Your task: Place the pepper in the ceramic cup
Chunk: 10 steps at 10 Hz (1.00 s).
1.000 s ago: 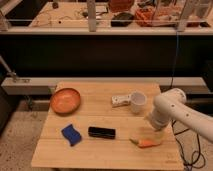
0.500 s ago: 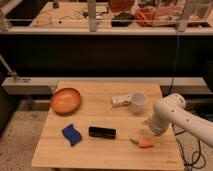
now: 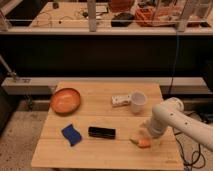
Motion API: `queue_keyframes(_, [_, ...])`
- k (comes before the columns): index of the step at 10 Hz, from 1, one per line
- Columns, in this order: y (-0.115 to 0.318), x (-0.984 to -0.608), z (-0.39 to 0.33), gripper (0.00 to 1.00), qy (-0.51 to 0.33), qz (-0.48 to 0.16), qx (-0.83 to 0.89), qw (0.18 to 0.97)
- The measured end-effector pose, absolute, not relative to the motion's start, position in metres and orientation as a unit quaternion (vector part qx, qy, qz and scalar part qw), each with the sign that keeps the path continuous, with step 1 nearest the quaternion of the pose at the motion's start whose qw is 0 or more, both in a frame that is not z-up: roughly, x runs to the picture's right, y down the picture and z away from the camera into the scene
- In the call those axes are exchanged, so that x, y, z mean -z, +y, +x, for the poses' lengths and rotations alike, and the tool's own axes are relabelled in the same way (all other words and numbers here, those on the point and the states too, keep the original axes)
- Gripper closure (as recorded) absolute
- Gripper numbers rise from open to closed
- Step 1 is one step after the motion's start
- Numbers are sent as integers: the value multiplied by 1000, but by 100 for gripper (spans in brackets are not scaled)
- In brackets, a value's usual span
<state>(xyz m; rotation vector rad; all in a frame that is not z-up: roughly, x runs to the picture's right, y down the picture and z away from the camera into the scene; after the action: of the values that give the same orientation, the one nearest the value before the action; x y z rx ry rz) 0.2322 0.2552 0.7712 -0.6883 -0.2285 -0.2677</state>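
The pepper (image 3: 142,143) lies on its side near the front right corner of the bench (image 3: 55,155), its green stem end pointing towards the left edge. The gripper (image 3: 148,134) is down right over it, at the end of the bulky white arm (image 3: 167,116) that reaches in from the right edge. The arm's own wrist blocks part of my line of sight, but the gripper is spread wide, not pinching the pepper.

The ceramic cup (image 3: 138,101) stands upright, mouth open, towards the back right, with a flat white block (image 3: 119,100) just beside it.

I would judge the pepper light and fairly firm, with a smooth skin that could slip, and its taper may let it roll or squirt out of a squeeze. The thicker middle looks the best place to take it, across its width. The glossy cup may tip if knocked.

There is no brand, label or writing I can read on anything here.
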Motion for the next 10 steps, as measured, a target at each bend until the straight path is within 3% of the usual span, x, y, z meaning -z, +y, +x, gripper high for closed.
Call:
queue_keyframes(7, [273,-783,230,20,-124,-335,134,924])
queue_keyframes(10, [277,-786,228,35,-127,-338,134,923])
